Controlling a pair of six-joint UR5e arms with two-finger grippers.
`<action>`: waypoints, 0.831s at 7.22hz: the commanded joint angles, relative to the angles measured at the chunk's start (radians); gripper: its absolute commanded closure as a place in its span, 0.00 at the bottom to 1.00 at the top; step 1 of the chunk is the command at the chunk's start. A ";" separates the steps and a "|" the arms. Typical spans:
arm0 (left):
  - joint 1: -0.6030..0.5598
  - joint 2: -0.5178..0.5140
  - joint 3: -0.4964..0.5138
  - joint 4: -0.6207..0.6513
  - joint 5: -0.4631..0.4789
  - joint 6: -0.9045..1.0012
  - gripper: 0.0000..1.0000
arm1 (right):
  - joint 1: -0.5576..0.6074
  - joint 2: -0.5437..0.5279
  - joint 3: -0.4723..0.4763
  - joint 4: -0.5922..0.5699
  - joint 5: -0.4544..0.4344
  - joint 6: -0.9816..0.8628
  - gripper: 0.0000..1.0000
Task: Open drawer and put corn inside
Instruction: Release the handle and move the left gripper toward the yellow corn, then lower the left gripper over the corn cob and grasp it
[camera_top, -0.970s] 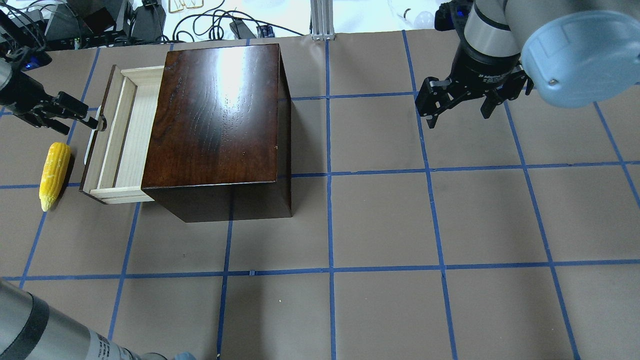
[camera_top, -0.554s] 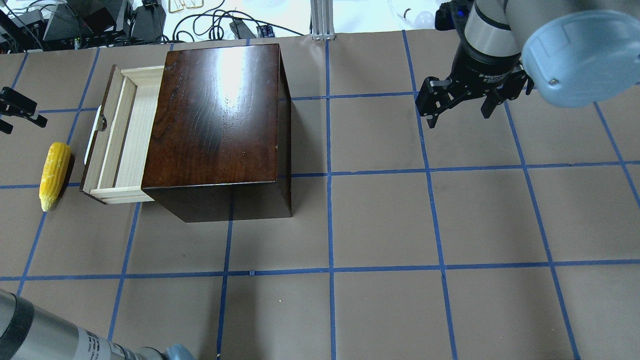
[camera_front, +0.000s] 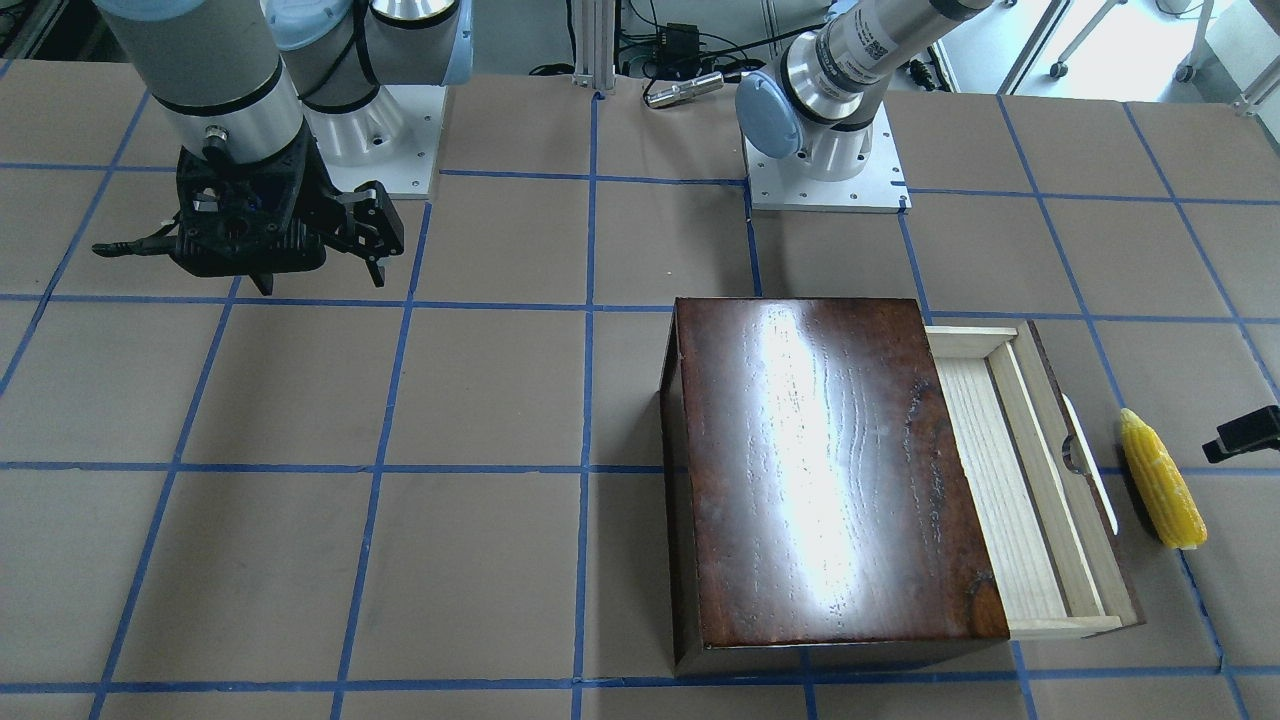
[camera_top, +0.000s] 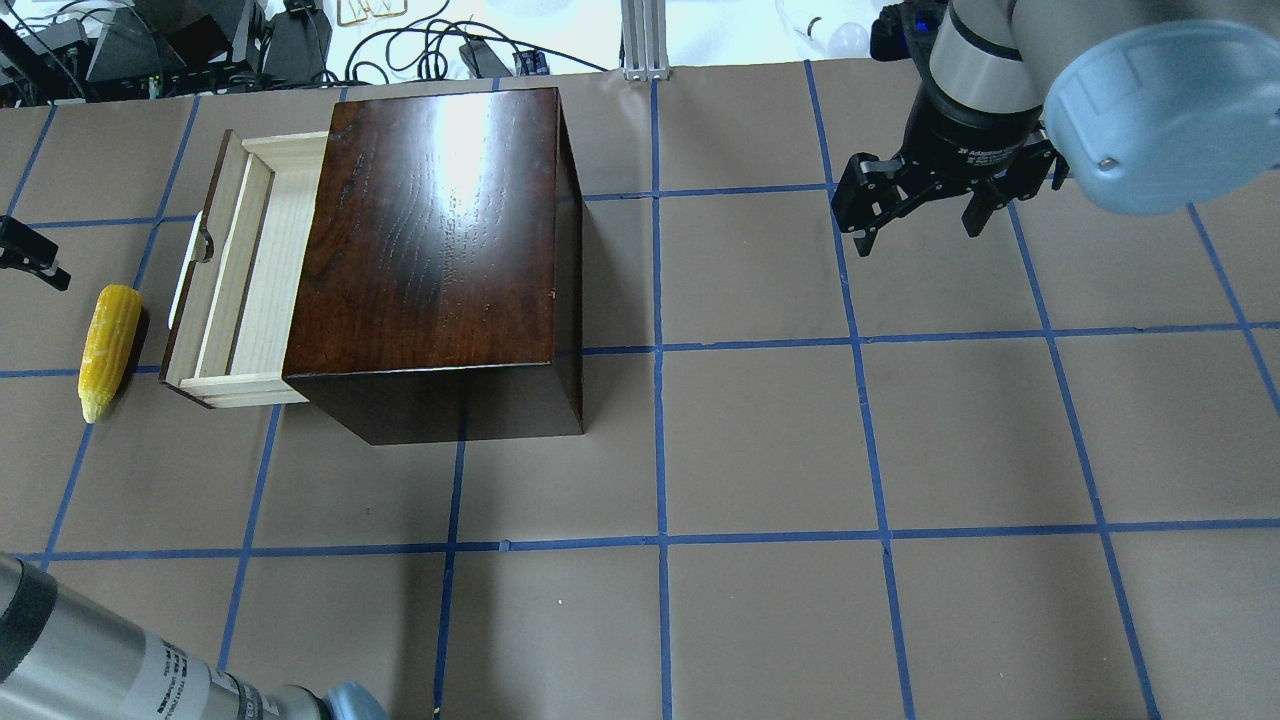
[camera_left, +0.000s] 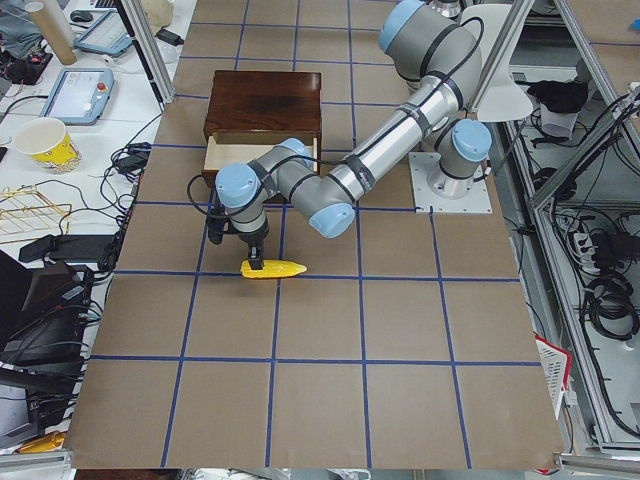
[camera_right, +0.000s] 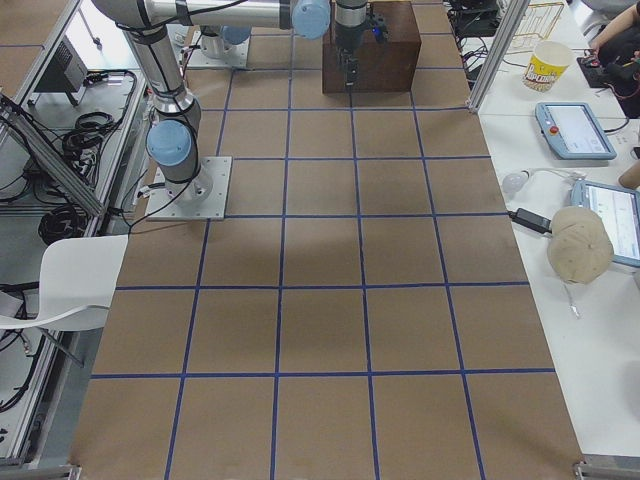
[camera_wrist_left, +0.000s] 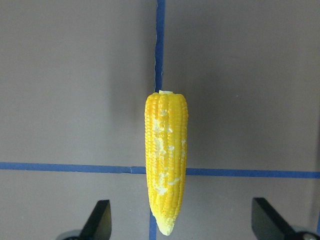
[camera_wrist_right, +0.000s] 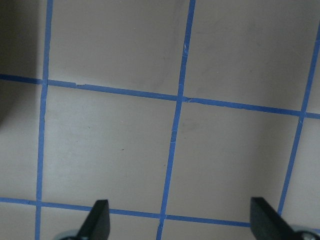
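The bright yellow toy corn cob (camera_top: 108, 350) lies flat on the brown, blue-taped table (camera_top: 760, 440) at the overhead view's left edge. Its long axis runs nearly top to bottom, with the pointed tip toward the bottom. It sits just beside, and roughly parallel to, the dark front panel of the shallow pale-wood drawer (camera_top: 245, 290), which is pulled out leftward from the glossy dark reddish-brown wooden box (camera_top: 440, 230).

The left gripper (camera_wrist_left: 180, 202) is spread wide and empty. In its wrist view the cob's tip lies between the fingers at bottom centre.

At upper right, the right gripper (camera_top: 915, 215) hangs released over bare table.
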 joint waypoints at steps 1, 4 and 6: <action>0.000 -0.057 0.000 0.005 0.007 0.007 0.00 | 0.001 0.000 0.000 0.000 0.000 0.000 0.00; -0.003 -0.120 0.000 0.012 0.008 -0.029 0.00 | 0.001 0.000 0.000 0.000 0.000 0.000 0.00; -0.007 -0.138 -0.006 0.029 0.028 -0.046 0.00 | 0.001 0.000 0.000 0.000 0.000 0.000 0.00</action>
